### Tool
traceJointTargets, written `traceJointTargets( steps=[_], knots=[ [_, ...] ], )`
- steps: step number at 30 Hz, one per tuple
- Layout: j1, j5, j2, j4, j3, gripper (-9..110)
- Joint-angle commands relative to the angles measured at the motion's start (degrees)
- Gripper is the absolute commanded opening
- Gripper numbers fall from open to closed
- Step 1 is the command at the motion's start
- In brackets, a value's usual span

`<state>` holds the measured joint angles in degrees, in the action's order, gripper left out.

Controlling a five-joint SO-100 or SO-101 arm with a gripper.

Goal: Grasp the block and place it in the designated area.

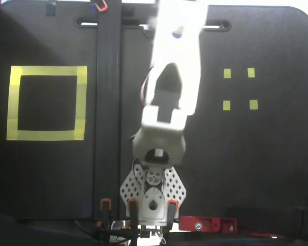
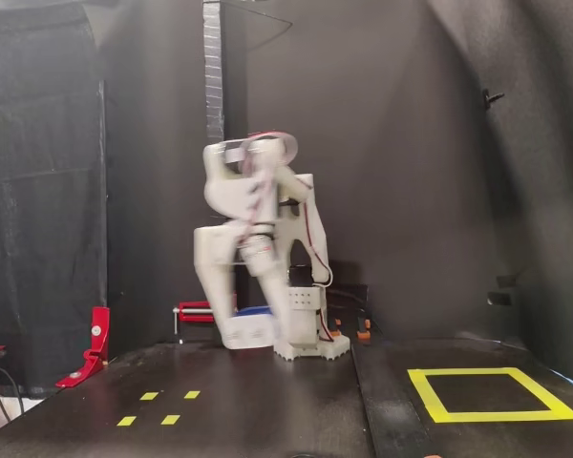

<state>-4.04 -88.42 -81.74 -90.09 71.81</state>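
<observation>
In both fixed views my white arm is motion-blurred. From the side, my gripper (image 2: 250, 330) hangs a little above the black table, shut on the dark blue block (image 2: 256, 311), whose top shows between the fingers. From above, my gripper (image 1: 177, 18) reaches toward the table's far edge near the middle, and only a speck of the block (image 1: 177, 35) shows through the arm. The designated area, a large yellow tape square, lies at the left (image 1: 46, 134) in the view from above and at the front right (image 2: 487, 415) in the side view, well away from my gripper.
Four tiny yellow tape squares (image 1: 238, 88) mark the table's other side, also visible as tape squares (image 2: 159, 407) from the side. A tall dark post (image 2: 212, 86) rises behind the arm, over a dark strip (image 1: 108, 102). Red clamps (image 2: 94, 343) (image 1: 208, 224) sit at the table edges.
</observation>
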Motion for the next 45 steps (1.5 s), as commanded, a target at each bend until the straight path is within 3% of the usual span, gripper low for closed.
traceJointTargets(
  steps=[1, 22, 45],
  knots=[
    [3.7, 2.7, -4.3, 0.5, 0.7, 19],
    [28.3, 24.1, -1.1, 1.1, 2.0, 19],
    [49.5, 39.6, 1.8, -2.7, 2.1, 19]
  ],
)
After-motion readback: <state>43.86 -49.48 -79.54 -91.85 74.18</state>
